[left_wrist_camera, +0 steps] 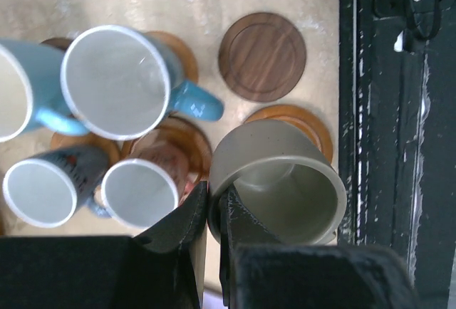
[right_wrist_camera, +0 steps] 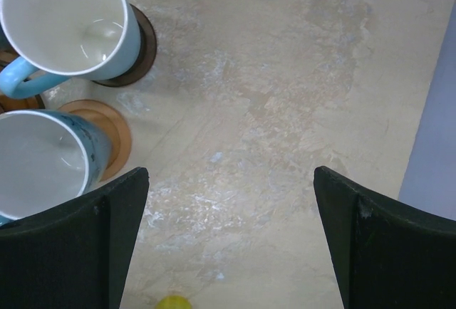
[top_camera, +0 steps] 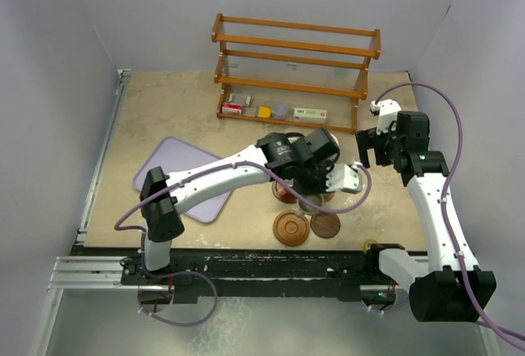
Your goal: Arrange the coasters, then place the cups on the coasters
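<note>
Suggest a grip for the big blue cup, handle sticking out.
I'd take the blue cup by its rim beside the handle, the open right pincer coming straight down astride the wall. It stands upright, mouth open, and other cups crowd the sides away from the handle.

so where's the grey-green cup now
Left wrist view, lower right: the grey-green cup, rim pinched by the left gripper, over a mid-brown coaster, beside the bare dark coaster.

Bright, even overhead light with soft shadows.
</note>
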